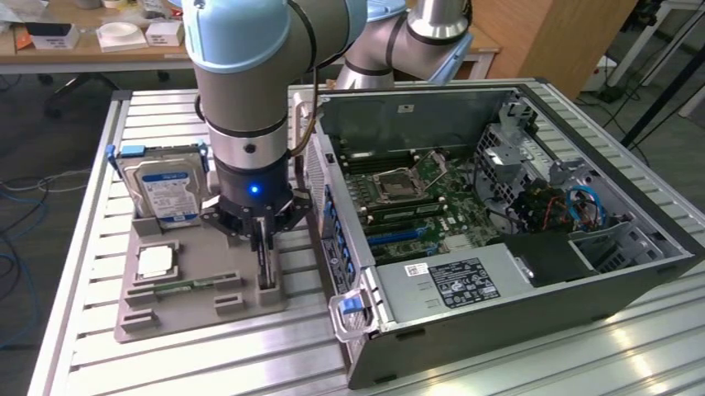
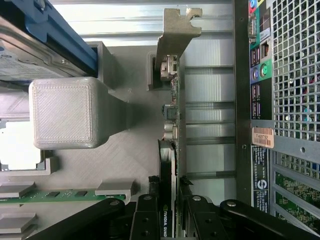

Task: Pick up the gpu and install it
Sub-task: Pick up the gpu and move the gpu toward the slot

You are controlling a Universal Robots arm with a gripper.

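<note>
The gpu (image 2: pixel 170 117) stands on edge in a slot of the grey holder tray (image 1: pixel 187 318), with its silver bracket (image 2: pixel 176 30) at the far end from the wrist. In the exterior view the gpu (image 1: pixel 266 262) is a thin dark card under the arm. My gripper (image 2: pixel 169 212) is lowered over the card's near end, with a black finger (image 2: pixel 146 215) on each side pressing against it. In the exterior view the gripper (image 1: pixel 261 241) sits just above the tray, beside the open computer case (image 1: pixel 496 223).
A silver hard drive (image 1: pixel 165 191) with a blue-white label stands upright at the tray's back. A green memory stick (image 1: pixel 190 285) and a square chip (image 1: pixel 157 262) lie in the tray. A grey post (image 2: pixel 62 112) rises beside the card. The case's rear panel (image 2: pixel 260 100) is close by.
</note>
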